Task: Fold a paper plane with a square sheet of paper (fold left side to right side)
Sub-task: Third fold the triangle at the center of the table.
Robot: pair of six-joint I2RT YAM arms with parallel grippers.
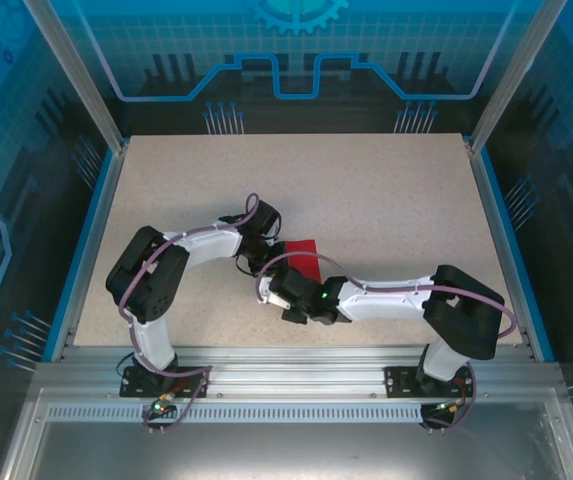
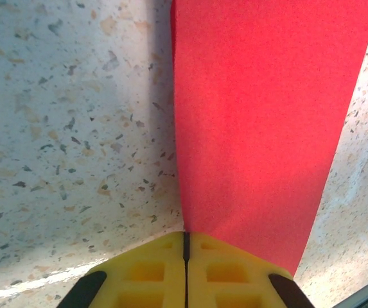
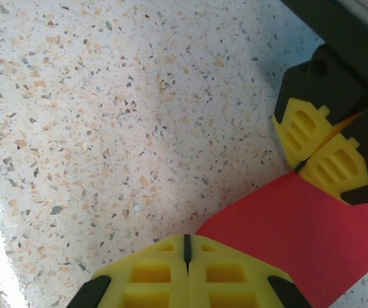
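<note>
At centre, left pincer (image 2: 185, 237) and right pincer (image 3: 185, 239) seemingly clamp red paper (image 2: 261, 128).

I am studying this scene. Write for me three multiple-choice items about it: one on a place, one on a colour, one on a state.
1. In the top view, where does the paper sheet lie?
A. In the far left corner
B. Near the middle of the table, where the two arms meet
C. On the metal rail at the near edge

2. What colour is the paper sheet?
A. Yellow
B. White
C. Red

3. In what state are the left arm's fingers?
A. Shut on the edge of the sheet
B. Wide open above bare table
C. Shut on a pen

Answers:
1 B, since the sheet lies mid-table between the two wrists.
2 C, since it is bright red in all three views.
3 A, since the left wrist view shows the yellow fingers pressed together with the sheet coming out of them.
</note>
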